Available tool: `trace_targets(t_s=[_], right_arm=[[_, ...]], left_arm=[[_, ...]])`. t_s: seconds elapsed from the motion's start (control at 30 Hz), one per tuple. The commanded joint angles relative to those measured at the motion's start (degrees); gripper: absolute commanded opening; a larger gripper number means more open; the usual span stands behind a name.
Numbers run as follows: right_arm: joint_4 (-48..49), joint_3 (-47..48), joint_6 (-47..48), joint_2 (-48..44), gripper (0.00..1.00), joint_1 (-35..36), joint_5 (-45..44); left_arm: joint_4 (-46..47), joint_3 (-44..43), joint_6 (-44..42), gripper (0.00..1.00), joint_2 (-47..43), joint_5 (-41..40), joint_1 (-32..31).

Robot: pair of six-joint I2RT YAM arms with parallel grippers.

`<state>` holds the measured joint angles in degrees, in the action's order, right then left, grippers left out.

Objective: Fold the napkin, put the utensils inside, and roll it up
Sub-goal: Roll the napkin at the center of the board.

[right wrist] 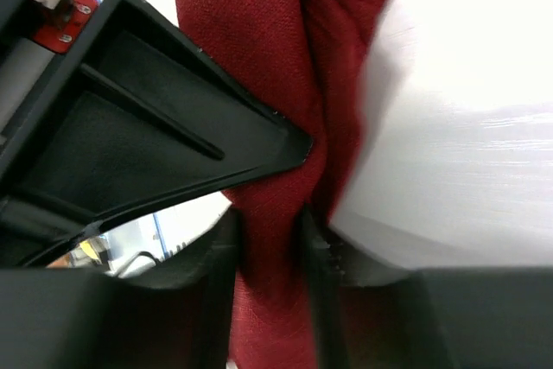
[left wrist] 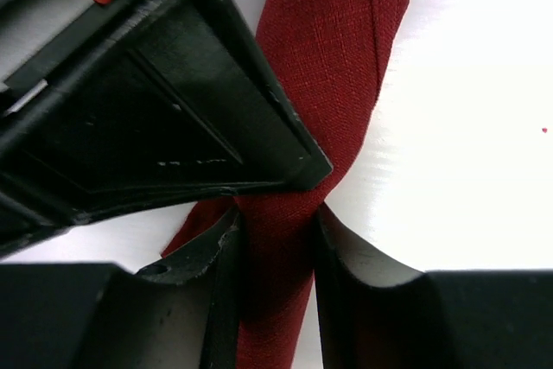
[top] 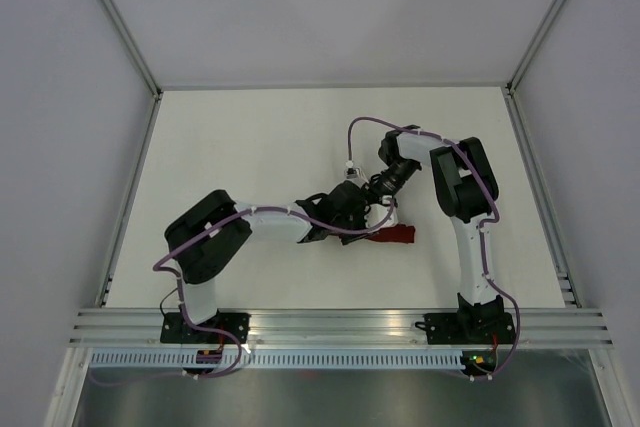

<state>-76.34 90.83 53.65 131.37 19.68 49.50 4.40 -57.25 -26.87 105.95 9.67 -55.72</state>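
Pinching the rolled napkin [left wrist: 337, 66], my left jaws were closed on it, the cloth filling the gap; my right jaws gripped the same bundle just beside them. I judged a careless pull apart could unroll it or let the utensils, hidden from me, slip out. Past the jaws, its free end lay on the worktop [top: 250, 147], rightward.

Left arm [top: 270, 219]: forearm stretched rightward to centre frame
Left gripper [left wrist: 275, 231]: fingers pinching the napkin [left wrist: 333, 58]
Right arm [top: 460, 182]: elbow high, wrist folded leftward
Right gripper [right wrist: 270, 231]: same pinch
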Motion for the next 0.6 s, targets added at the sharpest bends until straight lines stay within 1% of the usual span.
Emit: trace_targets(t_s=[0.0, 0.07, 0.1, 0.2, 0.3, 0.43, 0.53, 0.57], right_arm=[[9.27, -0.48, 2.87, 3.37, 0.43, 0.27, -11.35], [10.06, -0.3, 2.25, 1.97, 0.5, 0.01, -11.18], [10.5, -0.13, 0.95, 1.44, 0.56, -0.08, -10.83], [12.79, 0.14, -1.43, -1.11, 0.63, -0.78, -10.03], [17.08, 0.14, -7.22, -4.1, 0.67, -1.75, -10.12], [25.25, -0.04, -17.93, -8.49, 0.68, -4.64, -10.56], [30.52, -0.47, -23.4, -12.7, 0.68, -7.1, -11.96], [30.89, -0.47, -24.81, -13.5, 0.68, -7.55, -12.92]], left_arm=[[-3.52, -2.6, 3.49, 0.2, 3.03, 2.01, 2.11], [-5.71, -3.47, 5.16, 0.16, 3.82, 3.86, 2.99], [-6.07, -3.74, 5.77, 0.15, 3.91, 4.3, 3.69], [-6.43, -4.18, 9.02, 0.14, 4.18, 5.53, 5.27], [-6.51, -4.09, 12.28, 0.14, 4.35, 5.62, 6.76], [-7.13, -4.71, 17.01, 0.14, 5.05, 4.83, 8.0], [-8.0, -5.85, 20.88, 0.15, 6.19, 2.82, 8.79], [-8.36, -6.29, 22.11, 0.15, 6.46, 2.03, 8.96]])
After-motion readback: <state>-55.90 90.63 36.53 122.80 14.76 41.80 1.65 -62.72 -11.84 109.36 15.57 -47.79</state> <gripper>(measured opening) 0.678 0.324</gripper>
